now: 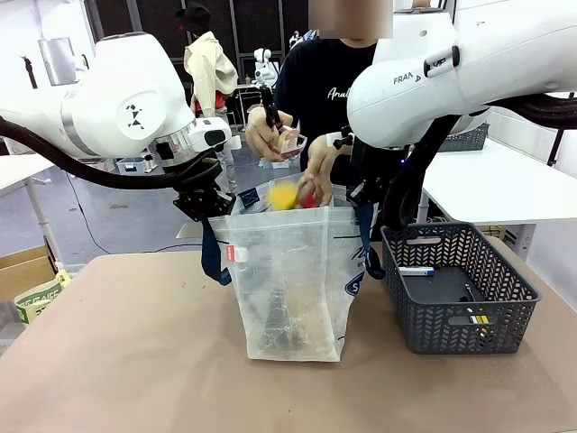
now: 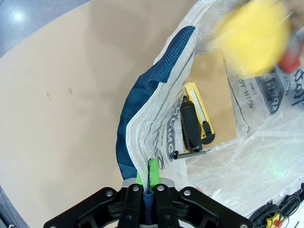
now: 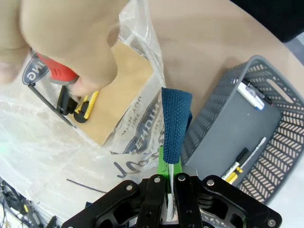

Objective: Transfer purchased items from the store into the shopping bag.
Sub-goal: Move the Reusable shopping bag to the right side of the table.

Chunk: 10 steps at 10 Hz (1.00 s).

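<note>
The shopping bag [image 1: 288, 280] stands upright and open mid-table. My left gripper [image 1: 209, 212] is shut on its left rim and navy strap [image 2: 147, 104], seen close at the left gripper [image 2: 146, 167]. My right gripper [image 1: 365, 194] is shut on the right strap [image 3: 175, 118], seen close at the right gripper [image 3: 167, 166]. Over the bag's mouth the person's hand [image 1: 315, 171] holds a yellow item [image 1: 282, 195] and a red item [image 1: 308, 200]. The other hand holds a small pinkish box [image 1: 290, 144]. A yellow-black cutter [image 2: 199, 116] lies on the bag's bottom.
A dark grey mesh basket [image 1: 451, 336] stands to the right of the bag, with a pen [image 1: 416, 270] and small yellow-black items [image 1: 475, 314] inside. Bare brown tabletop [image 1: 126, 352] spreads to the left and in front. The person stands at the far edge.
</note>
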### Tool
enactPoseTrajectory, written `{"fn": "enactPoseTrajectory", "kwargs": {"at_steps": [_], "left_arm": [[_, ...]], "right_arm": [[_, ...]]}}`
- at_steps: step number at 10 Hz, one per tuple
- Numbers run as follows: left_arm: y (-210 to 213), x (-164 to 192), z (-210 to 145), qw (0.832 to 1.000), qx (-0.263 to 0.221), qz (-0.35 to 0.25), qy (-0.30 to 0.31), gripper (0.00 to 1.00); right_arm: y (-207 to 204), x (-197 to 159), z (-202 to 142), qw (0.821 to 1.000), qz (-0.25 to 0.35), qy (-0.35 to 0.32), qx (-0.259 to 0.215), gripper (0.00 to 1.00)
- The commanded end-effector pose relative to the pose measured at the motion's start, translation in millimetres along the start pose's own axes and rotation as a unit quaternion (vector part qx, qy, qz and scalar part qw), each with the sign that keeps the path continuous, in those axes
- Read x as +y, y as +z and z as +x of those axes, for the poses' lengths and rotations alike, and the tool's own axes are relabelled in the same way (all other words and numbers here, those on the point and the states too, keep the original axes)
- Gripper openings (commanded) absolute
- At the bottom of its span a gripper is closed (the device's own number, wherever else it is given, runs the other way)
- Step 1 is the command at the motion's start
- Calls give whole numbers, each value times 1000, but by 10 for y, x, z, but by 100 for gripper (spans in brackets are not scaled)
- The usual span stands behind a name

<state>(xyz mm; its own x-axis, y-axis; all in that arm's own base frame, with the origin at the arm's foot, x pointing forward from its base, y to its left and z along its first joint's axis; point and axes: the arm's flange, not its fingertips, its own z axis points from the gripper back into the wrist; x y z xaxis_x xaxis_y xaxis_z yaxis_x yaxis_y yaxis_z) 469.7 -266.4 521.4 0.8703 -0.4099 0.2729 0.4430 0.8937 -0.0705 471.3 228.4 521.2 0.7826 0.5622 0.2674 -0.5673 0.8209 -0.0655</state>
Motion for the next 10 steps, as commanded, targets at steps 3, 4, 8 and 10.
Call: {"fn": "enactPoseTrajectory", "kwargs": {"at_steps": [3, 4, 8, 10], "left_arm": [[2, 3, -3, 1000, 0, 0, 4, 0], [2, 3, -3, 1000, 0, 0, 4, 0], [2, 3, -3, 1000, 0, 0, 4, 0], [2, 3, -3, 1000, 0, 0, 4, 0]], "right_arm": [[-10, -3, -4, 1000, 0, -2, 1, 0], [-10, -3, -4, 1000, 0, -2, 1, 0], [-10, -3, -4, 1000, 0, -2, 1, 0], [-10, -3, -4, 1000, 0, -2, 1, 0]]}}
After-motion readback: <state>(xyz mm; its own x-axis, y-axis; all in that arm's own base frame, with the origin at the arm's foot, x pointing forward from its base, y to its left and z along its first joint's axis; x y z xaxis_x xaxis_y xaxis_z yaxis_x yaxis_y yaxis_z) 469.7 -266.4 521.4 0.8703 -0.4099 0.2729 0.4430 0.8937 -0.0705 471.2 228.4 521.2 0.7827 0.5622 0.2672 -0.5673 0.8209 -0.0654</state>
